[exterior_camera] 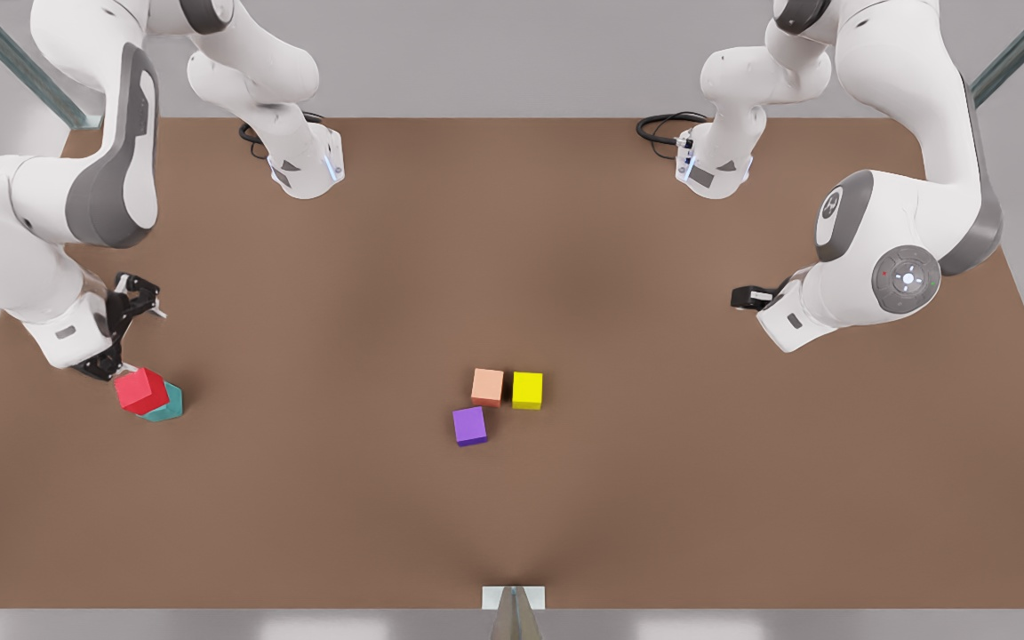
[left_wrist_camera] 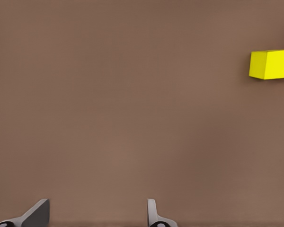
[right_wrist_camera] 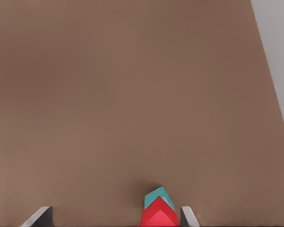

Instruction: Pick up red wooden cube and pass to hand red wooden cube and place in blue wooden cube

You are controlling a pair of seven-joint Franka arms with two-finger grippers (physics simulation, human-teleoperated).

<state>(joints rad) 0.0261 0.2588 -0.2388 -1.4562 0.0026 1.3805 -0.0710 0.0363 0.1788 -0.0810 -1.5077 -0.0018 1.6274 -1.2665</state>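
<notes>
small purple wooden cube closest, clear of the action | right gripper fingers released beside bright red wooden cube, perched on teal-blue wooden cube | left gripper waits, fingers apart | risk: withdrawing fingertip clips stack, red topples

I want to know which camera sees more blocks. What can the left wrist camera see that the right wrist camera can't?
The left wrist view alone has the yellow cube. The right wrist view alone has the red wooden cube sitting on the blue wooden cube, just ahead of the open right gripper. Both show the brown table and open fingers; the left gripper waits, holding nothing.
</notes>
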